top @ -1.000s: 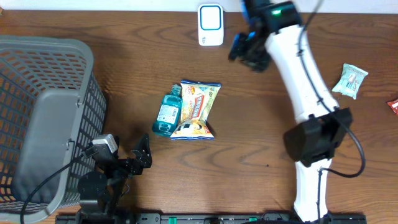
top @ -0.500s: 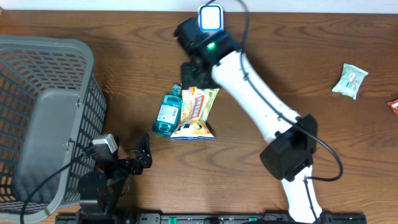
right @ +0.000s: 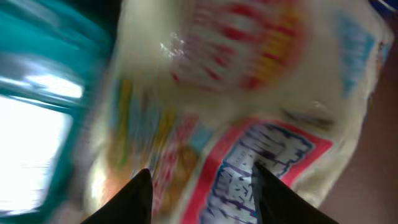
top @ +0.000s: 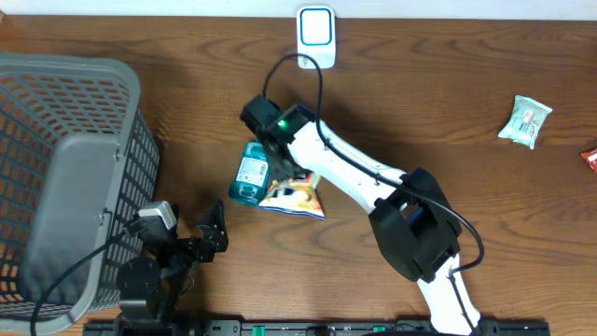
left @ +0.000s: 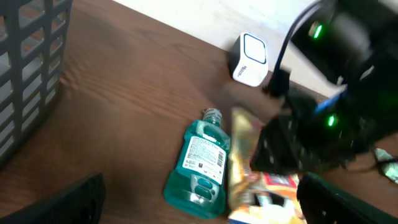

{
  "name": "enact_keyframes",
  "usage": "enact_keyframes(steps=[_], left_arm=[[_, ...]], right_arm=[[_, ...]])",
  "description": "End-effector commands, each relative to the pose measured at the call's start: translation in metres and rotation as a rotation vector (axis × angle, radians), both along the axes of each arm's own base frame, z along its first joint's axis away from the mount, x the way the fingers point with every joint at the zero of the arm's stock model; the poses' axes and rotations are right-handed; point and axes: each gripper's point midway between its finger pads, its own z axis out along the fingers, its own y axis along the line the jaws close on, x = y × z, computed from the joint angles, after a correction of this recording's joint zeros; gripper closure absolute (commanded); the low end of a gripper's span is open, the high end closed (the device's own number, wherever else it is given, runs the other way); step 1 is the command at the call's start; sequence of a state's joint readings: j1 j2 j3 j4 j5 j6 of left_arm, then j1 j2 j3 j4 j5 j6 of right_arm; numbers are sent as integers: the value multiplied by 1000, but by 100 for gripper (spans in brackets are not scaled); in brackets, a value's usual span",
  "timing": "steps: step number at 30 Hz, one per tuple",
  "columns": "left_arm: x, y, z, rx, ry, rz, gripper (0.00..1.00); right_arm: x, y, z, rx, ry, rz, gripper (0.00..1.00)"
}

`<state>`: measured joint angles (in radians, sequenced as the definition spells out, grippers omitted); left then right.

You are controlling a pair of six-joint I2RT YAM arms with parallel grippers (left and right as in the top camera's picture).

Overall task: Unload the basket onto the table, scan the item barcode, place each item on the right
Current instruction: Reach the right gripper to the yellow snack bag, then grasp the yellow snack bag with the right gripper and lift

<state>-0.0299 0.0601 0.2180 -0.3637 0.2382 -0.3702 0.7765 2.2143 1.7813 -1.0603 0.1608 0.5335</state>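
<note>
No legible text anywhere. On the yellow-and-white plastic snack bag (right: 261, 93), blue characters sit in a red-bordered white panel, but they are motion-blurred and unreadable. The white label on the teal plastic bottle (left: 200, 163) has print too small to read. The white box-shaped scanner (top: 316, 37) shows a blue rounded-square outline and small dark print.

Bottle (top: 249, 173) tight beside snack bag (top: 293, 194)
</note>
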Motion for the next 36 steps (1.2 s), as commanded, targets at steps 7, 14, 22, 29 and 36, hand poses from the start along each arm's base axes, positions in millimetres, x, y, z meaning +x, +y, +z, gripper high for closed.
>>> enact_keyframes(steps=[7,14,22,29,36], left_arm=[[-1,-3,1,-16,2,-12,2],[-1,-3,1,-16,2,-12,2],[-1,-3,1,-16,2,-12,2],[-1,-3,1,-16,2,-13,2],[-1,-3,1,-16,2,-12,2]], right_arm=[[25,-112,2,-413,-85,-43,53],[55,-111,68,-333,-112,-98,37],[34,-64,37,-113,-2,-98,17],[9,-92,-2,-247,-6,-268,3],[-12,-120,-40,-297,41,-331,1]])
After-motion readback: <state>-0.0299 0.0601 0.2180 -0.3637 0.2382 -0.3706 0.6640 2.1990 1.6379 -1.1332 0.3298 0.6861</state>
